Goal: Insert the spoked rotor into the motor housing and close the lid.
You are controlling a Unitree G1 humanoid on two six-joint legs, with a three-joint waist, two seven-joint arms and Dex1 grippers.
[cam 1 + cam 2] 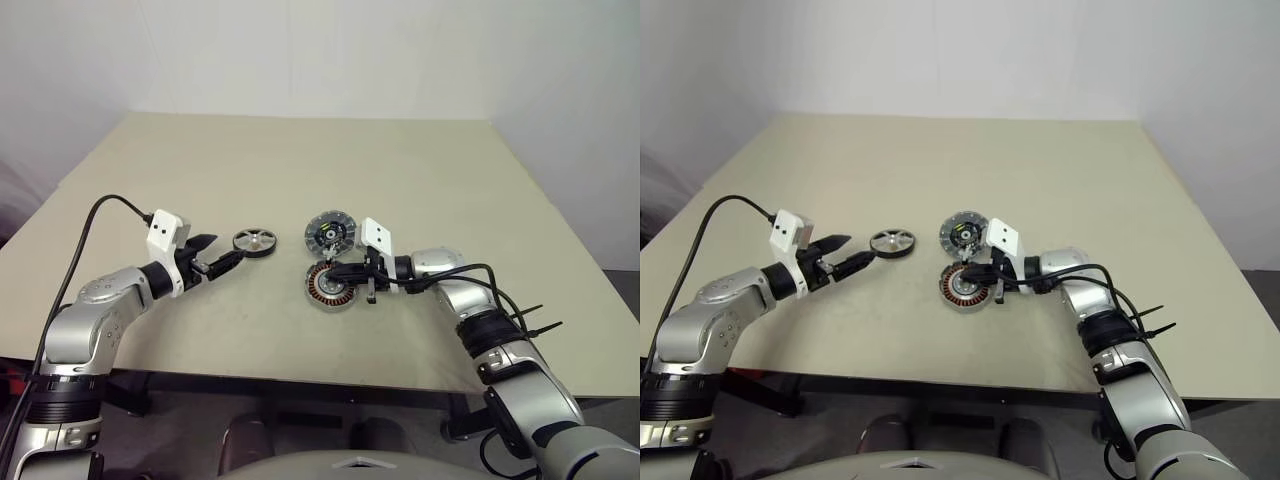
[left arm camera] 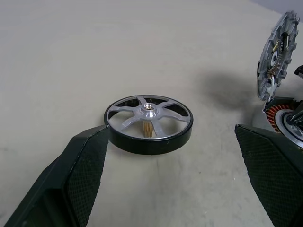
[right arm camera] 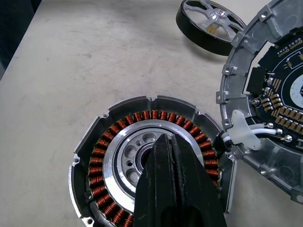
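The spoked rotor [image 2: 148, 124], a silver wheel with a black rim, lies flat on the table [image 1: 300, 170]. My left gripper [image 1: 222, 251] is open just short of it, and one fingertip [image 2: 97, 142] is at its rim. The motor housing [image 3: 102, 151] lies open with its copper windings showing. My right gripper [image 3: 165, 142] is shut, empty, with its tips over the housing's hollow centre. The lid [image 3: 265, 94] stands tilted on edge beside the housing, joined to it by white wires.
The rotor [image 1: 254, 241] lies left of the lid [image 1: 330, 234] and the housing [image 1: 330, 290], all near the table's front middle. A black cable trails from each wrist. The table's far half is bare beige surface.
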